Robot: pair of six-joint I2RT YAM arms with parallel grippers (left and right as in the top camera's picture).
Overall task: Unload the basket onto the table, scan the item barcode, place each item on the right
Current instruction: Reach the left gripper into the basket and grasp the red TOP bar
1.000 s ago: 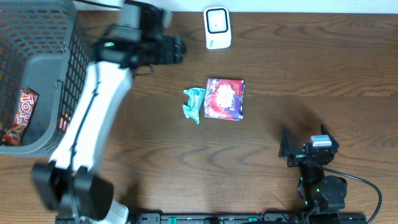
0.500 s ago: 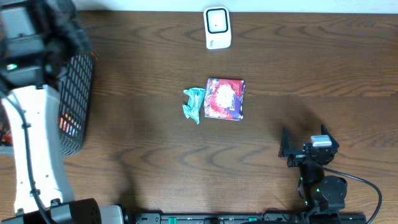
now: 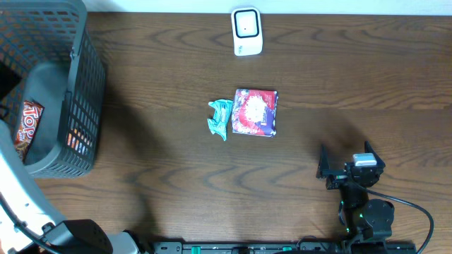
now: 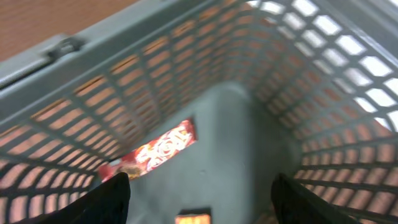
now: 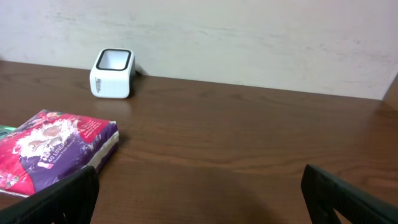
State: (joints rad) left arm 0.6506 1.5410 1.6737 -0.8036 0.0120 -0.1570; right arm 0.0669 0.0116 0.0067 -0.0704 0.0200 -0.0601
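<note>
The red snack bar (image 4: 152, 151) lies flat on the floor of the grey basket (image 4: 348, 68), close to one wall. It is most likely the item to be scanned, since the left hand (image 4: 199, 199) hangs directly over it. From overhead the bar (image 3: 25, 127) shows at the left side of the basket (image 3: 78, 92), which stands at the left end of the worktop (image 3: 353, 77).

It looks like a light, foil-wrapped bar. The wrapper is glossy and probably slick, with some stiffness from the bar inside, and a hard squeeze would likely crush or crease it. The best hold is probably across the narrow width near the middle, keeping the fingers off whichever face carries the barcode. I cannot tell which face that is.

The left hand's fingers stand well apart with nothing between them. The basket walls are close, so a reach for the bar would have little room.

The scanner (image 3: 247, 32) sits at the far edge of the worktop, well apart from the basket. A purple packet (image 3: 255, 111) and a crumpled teal wrapper (image 3: 220, 118) lie touching near the middle. The right hand (image 3: 346, 166) rests near the front edge, spread wide and empty.
</note>
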